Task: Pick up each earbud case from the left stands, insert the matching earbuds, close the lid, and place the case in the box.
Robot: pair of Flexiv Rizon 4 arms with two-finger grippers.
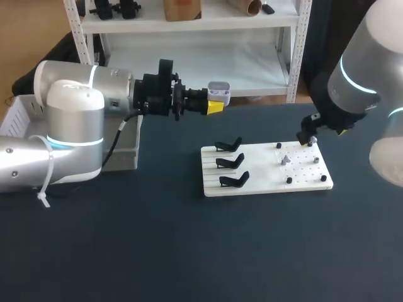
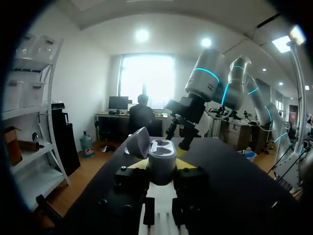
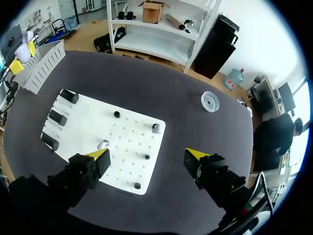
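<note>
Dark matte table, with a white board [image 1: 264, 168] lying towards its right half. Along the board's left edge stand three black stands [image 1: 229, 146] in a row, one behind the other. On the pegboard part, towards the right edge, sit two small pale earbuds [image 3: 156, 128], apart from each other, with a few black pegs [image 3: 116, 114] dotted around them.

The left gripper [image 2: 161, 165] is held up in the air over the table's far edge, between the box [image 1: 129, 151] and the board. Its yellow tips press the grey earbud case [image 2: 161, 152] from both sides, so it has a firm hold of it. The case's lid [image 2: 139, 142] stands flipped open, and the case touches neither table nor stand.

The white slatted box sits at the table's left edge, behind the left arm [image 1: 69, 119].

The right gripper [image 3: 146, 155] hangs above the board's far right corner, fingers spread wide with nothing between them (from its own camera, the board shows plainly through the gap). The right arm [image 1: 356, 75] comes down from the table's far right corner.

A small clear round dish [image 3: 210, 101] lies on the table well apart from the board, near the table's edge.
</note>
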